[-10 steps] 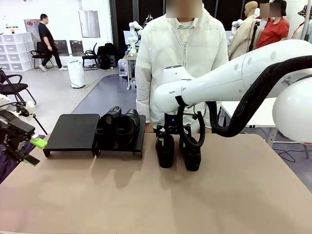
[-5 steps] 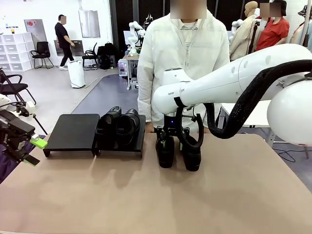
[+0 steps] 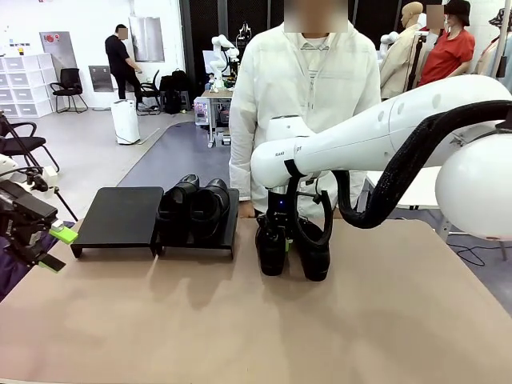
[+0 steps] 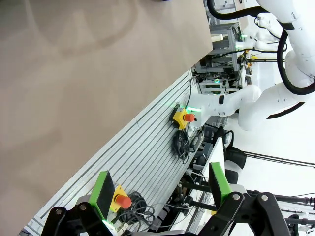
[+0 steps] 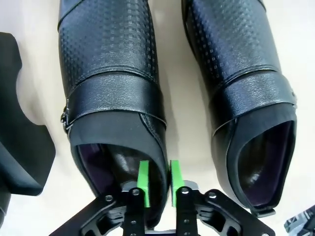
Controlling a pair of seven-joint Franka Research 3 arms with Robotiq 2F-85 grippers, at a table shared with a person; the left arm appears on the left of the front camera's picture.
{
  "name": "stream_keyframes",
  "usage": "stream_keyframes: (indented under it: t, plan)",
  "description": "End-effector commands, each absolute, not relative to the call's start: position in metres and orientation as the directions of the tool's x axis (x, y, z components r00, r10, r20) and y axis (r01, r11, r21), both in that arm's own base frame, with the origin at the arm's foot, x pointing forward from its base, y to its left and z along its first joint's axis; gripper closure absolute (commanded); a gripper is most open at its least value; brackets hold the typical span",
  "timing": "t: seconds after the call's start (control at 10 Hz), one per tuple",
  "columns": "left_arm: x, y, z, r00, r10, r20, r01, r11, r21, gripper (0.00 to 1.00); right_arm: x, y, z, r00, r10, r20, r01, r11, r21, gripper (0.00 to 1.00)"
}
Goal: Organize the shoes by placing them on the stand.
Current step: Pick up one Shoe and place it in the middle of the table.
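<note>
Two black shoes stand side by side on the right panel of the low black stand. On the table to its right stand two more shoes, heels toward me. My right gripper reaches down into the left one. In the right wrist view, the gripper is shut on the inner side wall of that shoe at its opening, beside the other shoe. My left gripper hangs open off the table's left edge, its pads wide apart with nothing between them.
A person in a white coat stands at the far side, right behind the two table shoes. The stand's left panel is bare. A corner of the stand lies close to the gripped shoe. The near half of the table is open.
My right gripper's fingers have closed from wide open onto the left table shoe's side wall. The left arm has stayed still.
</note>
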State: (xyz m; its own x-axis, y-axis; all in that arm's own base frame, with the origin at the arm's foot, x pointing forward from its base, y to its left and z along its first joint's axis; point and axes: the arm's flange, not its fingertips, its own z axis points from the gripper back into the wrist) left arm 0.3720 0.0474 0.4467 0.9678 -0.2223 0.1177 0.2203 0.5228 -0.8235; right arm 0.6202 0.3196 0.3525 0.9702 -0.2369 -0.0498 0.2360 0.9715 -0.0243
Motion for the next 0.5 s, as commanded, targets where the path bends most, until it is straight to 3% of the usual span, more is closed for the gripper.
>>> stream_keyframes:
  t: [0.0, 0.4]
  plan:
    - [0.371, 0.048, 0.448, 0.969, -0.222, 0.111, 0.215, 0.524, -0.824, 0.0, 0.625, 0.322, 0.354, 0.968, -0.242, -0.062, 0.241, 0.97, -0.019, 1.0]
    - [0.371, 0.048, 0.448, 0.969, -0.222, 0.111, 0.215, 0.524, -0.824, 0.0, 0.609, 0.306, 0.378, 0.985, -0.152, -0.077, 0.156, 0.987, 0.048, 1.0]
